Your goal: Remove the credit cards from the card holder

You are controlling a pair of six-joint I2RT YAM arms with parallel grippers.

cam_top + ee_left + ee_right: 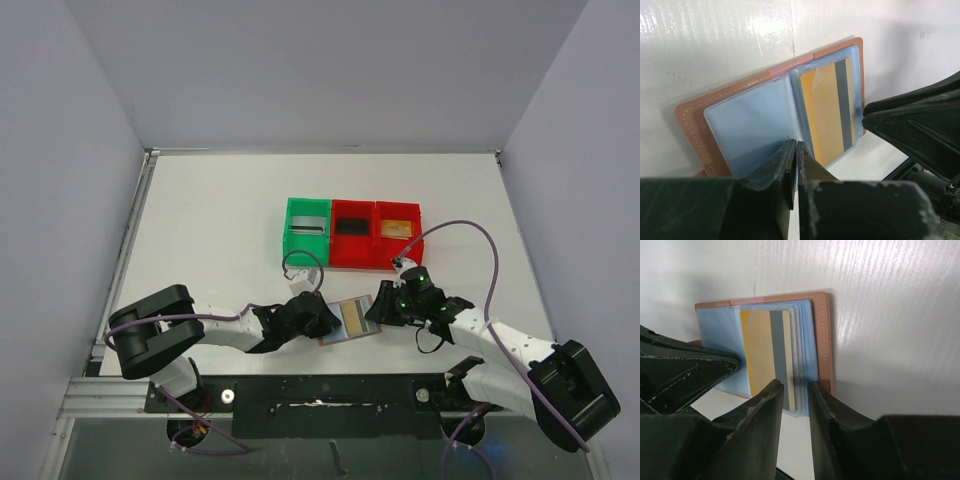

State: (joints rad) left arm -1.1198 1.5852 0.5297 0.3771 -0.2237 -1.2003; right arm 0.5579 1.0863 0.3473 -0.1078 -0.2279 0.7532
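Extraction step. The card holder (347,321) lies open on the counter (220,220). My left tool (794,148), closed, steadies its left inner panel; my right tool (793,390), part-open, straddles the sleeved gold card (757,352). Next: pinch card alone, withdraw.

Bright even light, soft shadows

Top view high, behind; wrist views close, opposed, on card holder (755,115)

White table (220,200) between pale lilac walls (330,70)
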